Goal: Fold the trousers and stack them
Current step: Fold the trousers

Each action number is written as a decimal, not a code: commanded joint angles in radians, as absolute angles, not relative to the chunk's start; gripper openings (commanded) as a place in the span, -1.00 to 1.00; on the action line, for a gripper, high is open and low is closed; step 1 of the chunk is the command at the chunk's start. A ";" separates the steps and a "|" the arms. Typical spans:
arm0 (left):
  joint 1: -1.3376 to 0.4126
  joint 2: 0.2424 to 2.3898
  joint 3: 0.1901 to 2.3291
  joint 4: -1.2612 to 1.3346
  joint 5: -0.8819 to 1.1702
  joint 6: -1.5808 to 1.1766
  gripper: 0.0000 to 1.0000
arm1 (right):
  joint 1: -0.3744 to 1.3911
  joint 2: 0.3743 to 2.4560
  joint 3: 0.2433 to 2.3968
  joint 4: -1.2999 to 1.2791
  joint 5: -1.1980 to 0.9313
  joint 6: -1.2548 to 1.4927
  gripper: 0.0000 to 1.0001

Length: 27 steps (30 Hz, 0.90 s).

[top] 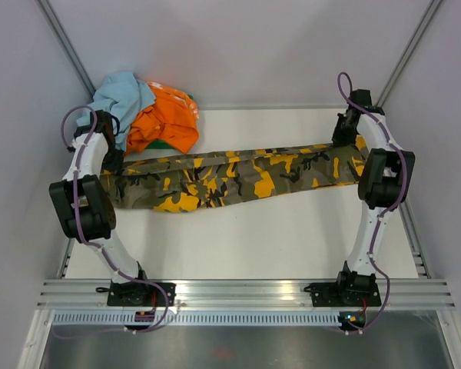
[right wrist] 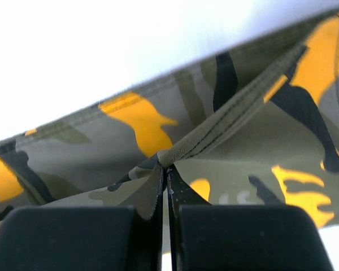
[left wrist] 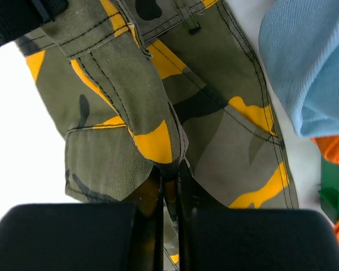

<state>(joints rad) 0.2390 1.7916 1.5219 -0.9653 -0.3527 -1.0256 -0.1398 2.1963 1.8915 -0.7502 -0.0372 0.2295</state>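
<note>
**Both ends pinched, trousers stretched for the fold**

The left gripper (left wrist: pixel 169 176) is clenched on a raised ridge of camouflage cloth, its two fingers pressed together with the fabric bunched between the tips. The right gripper (right wrist: pixel 165 169) is likewise closed tight, nipping a seamed fold that rises off the cloth to its tips.

Out from those two grips, the trousers (top: pixel 238 177) run as one long narrow band across the far half of the table (top: pixel 253 238), from the left arm to the right arm. The right end sits slightly farther back than the left. The band looks already doubled lengthwise, one leg over the other, though the overhead view does not settle this. The left wrist view shows pocket stitching and what may be a belt loop, so the left end is probably the waist.

Just beyond the left end, in the far left corner, lies a heap of other clothes: a light blue garment (top: pixel 123 92) and an orange garment (top: pixel 165 119), with something green showing under them.

The step in hand appears to be a lengthwise fold. The next move calls for both arms to lay the folded edge down and let go of it, keeping the edges aligned and the cloth taut enough not to twist. The left arm must also steer clear of the heap beside it.
</note>
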 commanded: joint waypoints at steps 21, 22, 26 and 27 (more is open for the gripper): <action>0.285 2.034 1.795 -0.919 -0.704 -0.913 0.54 | -0.225 2.313 2.074 -0.549 0.255 0.074 -0.12; 0.282 2.001 1.795 -0.890 -0.677 -0.863 0.78 | -0.224 2.297 2.071 -0.539 0.238 0.080 0.01; 0.247 1.886 1.743 -0.795 -0.601 -0.721 0.99 | -0.219 2.196 2.021 -0.514 0.152 0.104 0.31; 0.212 1.856 1.729 -0.775 -0.588 -0.691 0.99 | -0.218 2.177 2.001 -0.499 0.137 0.110 0.35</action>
<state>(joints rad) 0.2794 2.0102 1.7458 -0.8921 -0.6167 -0.8516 -0.2462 2.3268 2.0197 -0.5728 0.1951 0.1013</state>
